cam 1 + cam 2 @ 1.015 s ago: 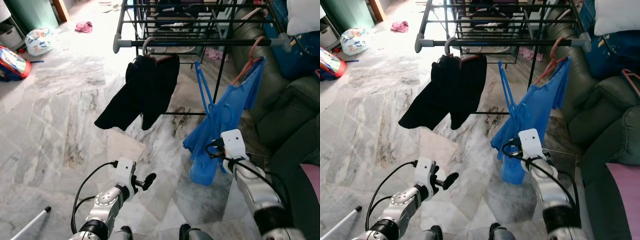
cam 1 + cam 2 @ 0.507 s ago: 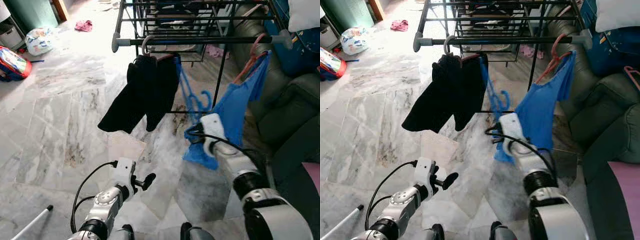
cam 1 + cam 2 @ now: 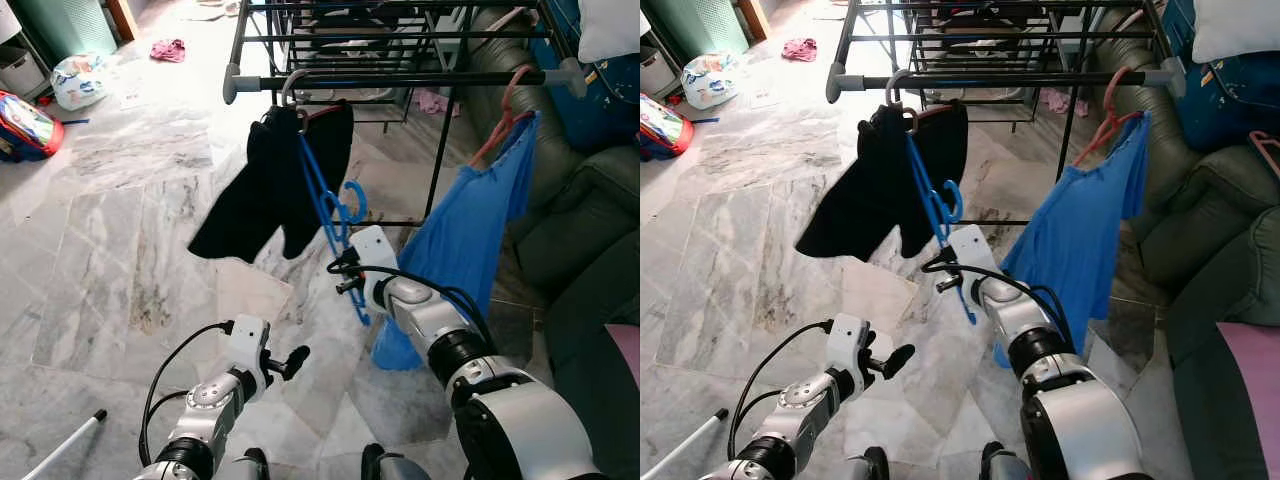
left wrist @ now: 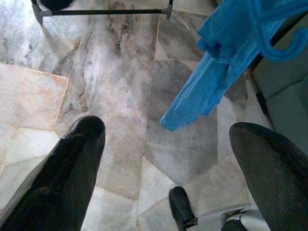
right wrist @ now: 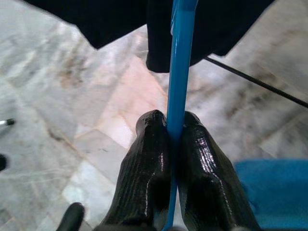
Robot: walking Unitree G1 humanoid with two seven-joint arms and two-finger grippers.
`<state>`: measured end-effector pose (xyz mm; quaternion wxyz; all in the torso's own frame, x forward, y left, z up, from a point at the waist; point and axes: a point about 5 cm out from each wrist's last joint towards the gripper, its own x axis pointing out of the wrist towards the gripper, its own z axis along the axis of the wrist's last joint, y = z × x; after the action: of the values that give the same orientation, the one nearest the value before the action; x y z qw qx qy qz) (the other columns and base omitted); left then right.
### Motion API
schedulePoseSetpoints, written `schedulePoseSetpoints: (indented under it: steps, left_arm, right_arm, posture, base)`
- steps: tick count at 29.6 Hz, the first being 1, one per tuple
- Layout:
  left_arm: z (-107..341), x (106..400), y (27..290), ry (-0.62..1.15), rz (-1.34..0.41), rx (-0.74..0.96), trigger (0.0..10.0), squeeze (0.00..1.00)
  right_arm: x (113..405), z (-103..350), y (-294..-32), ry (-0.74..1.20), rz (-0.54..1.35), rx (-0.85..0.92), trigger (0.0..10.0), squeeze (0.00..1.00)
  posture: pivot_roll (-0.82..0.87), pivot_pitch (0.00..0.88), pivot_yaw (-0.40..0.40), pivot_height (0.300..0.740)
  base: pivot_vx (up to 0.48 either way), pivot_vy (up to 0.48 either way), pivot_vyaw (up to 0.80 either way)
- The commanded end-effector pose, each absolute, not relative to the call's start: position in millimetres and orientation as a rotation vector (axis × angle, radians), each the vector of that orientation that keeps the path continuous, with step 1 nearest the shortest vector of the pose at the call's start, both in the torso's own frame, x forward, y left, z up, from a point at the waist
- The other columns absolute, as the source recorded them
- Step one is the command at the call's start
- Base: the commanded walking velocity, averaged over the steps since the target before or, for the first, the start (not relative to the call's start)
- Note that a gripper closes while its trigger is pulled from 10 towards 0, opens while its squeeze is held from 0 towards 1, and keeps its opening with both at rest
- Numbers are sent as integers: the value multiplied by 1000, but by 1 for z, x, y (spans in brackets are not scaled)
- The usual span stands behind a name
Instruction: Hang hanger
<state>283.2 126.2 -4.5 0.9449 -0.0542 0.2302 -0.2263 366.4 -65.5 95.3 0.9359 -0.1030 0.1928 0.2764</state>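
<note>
The right gripper (image 5: 175, 144) pinches the blue hanger (image 3: 325, 205) by a thin bar, tilted beside the black shorts (image 3: 275, 180) below the rack rail (image 3: 400, 80), apparently so its hook can reach that rail, while the left gripper (image 3: 285, 362) idles low, fingers spread.

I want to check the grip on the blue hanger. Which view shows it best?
The right wrist view: the right gripper is shut on the blue hanger. The eye views show the whole hanger, its hook below the rack rail. The left wrist view catches the hook.
</note>
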Motion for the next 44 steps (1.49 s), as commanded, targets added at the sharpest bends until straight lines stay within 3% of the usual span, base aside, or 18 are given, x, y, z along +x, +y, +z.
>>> schedulePoseSetpoints:
  steps: [1,7,14,19,30,37,44]
  left_arm:
    - [-11,277,130,500,-455,-98,10000,0]
    - [-10,278,127,502,-457,-96,10000,0]
    - [-10,279,125,501,-459,-93,10000,0]
    - [-9,281,124,501,-445,-92,10000,0]
    - [6,291,116,415,-493,-164,10000,0]
    - [19,301,114,346,-486,-189,10000,0]
    - [20,300,117,336,-489,-191,10000,0]
  right_arm:
    - [365,98,-53,376,628,-235,10000,0]
    - [360,89,-59,390,652,-243,10000,0]
    - [357,75,-94,405,538,-305,10000,0]
    - [359,73,-135,378,308,-316,10000,0]
    - [351,69,-190,379,-14,-165,10000,0]
    - [340,59,-211,429,-112,-92,10000,0]
    - [341,64,-207,412,-97,-63,10000,0]
  posture:
    - [-12,211,36,740]
    - [-20,205,36,740]
    - [-41,206,42,740]
    - [-55,208,46,740]
    - [-65,209,49,740]
    - [-64,213,48,740]
    - [-67,214,47,740]
  base:
    - [0,0,0]
    - [0,0,0]
    - [0,0,0]
    - [0,0,0]
    - [0,0,0]
    - [0,0,0]
    - [0,0,0]
